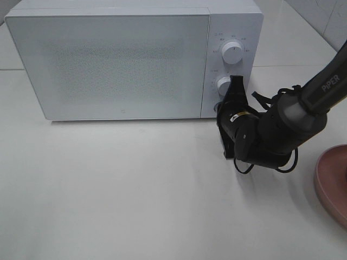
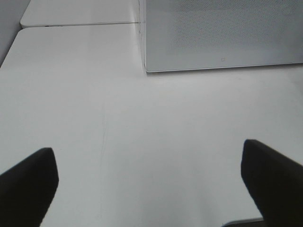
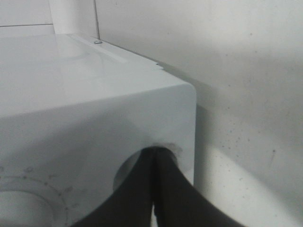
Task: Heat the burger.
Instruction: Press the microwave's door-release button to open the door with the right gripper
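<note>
The burger is out of view. The white microwave [image 1: 124, 59] stands at the back of the table with its door closed. My right gripper [image 1: 236, 82] is shut with nothing between its fingers, and its tips rest against the control panel beside the lower knob [image 1: 224, 85]. In the right wrist view the shut right gripper [image 3: 155, 153] touches a round knob [image 3: 124, 176] near the microwave's corner [image 3: 180, 94]. My left gripper [image 2: 149, 189] hangs open over bare table, in front of the microwave's [image 2: 222, 33] left corner. The left arm does not show in the exterior high view.
A round pink plate [image 1: 332, 181] sits at the right edge of the table, partly cut off. The upper knob [image 1: 233, 52] is above the right gripper. The right arm [image 1: 303, 105] reaches in from the right. The white tabletop goes on behind the microwave.
</note>
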